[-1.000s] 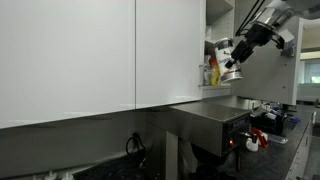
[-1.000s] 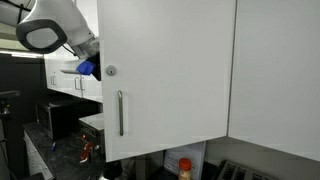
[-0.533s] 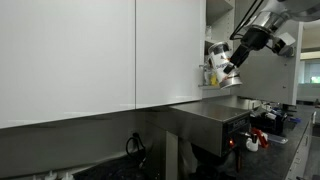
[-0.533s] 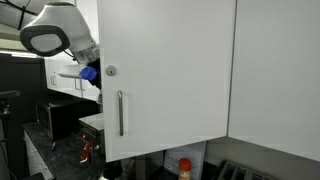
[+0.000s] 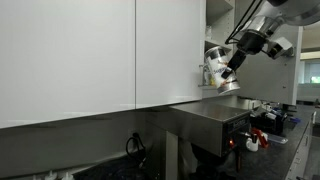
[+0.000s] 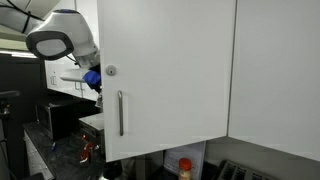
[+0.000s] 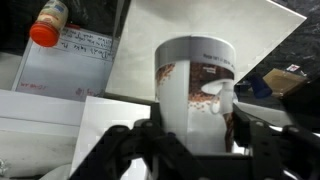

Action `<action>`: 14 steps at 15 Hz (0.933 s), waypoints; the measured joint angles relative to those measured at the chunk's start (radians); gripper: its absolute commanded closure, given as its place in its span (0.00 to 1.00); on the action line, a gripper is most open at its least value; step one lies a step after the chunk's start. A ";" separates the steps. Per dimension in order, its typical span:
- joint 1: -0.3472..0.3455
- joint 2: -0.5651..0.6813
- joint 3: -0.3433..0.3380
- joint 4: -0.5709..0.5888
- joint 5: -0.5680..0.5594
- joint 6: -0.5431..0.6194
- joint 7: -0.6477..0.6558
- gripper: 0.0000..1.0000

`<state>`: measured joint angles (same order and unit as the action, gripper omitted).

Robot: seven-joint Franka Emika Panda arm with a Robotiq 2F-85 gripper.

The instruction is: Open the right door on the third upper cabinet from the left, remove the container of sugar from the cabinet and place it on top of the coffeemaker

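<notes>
The container of sugar (image 5: 217, 70), a whitish canister with a brown printed label, hangs tilted in my gripper (image 5: 229, 68) just outside the open third upper cabinet (image 5: 208, 84). In the wrist view the canister (image 7: 195, 85) fills the middle, with my gripper (image 7: 195, 140) shut on its sides. The stainless-steel coffeemaker (image 5: 210, 113) stands below, its flat top bare. The right door (image 6: 165, 70) stands swung open in the foreground with its silver handle (image 6: 120, 112). It hides the canister there; only my arm (image 6: 60, 40) shows.
A spice jar with a red cap (image 7: 47, 24) sits below the open door. Closed white cabinet panels (image 5: 70, 50) run along the wall. Red and dark items (image 5: 255, 140) lie on the counter beside the coffeemaker.
My gripper has drawn the canister further out of the cabinet and tilted it. The arm has shifted a little toward the open door.
</notes>
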<state>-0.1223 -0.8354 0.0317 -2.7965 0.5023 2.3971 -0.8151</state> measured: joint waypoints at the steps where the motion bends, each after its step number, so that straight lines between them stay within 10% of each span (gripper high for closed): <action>1: 0.004 0.009 0.003 0.000 0.004 0.009 -0.005 0.59; 14: 0.085 0.174 0.057 0.000 0.125 0.230 -0.120 0.59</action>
<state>-0.0369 -0.6613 0.0889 -2.7967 0.6275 2.6275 -0.9354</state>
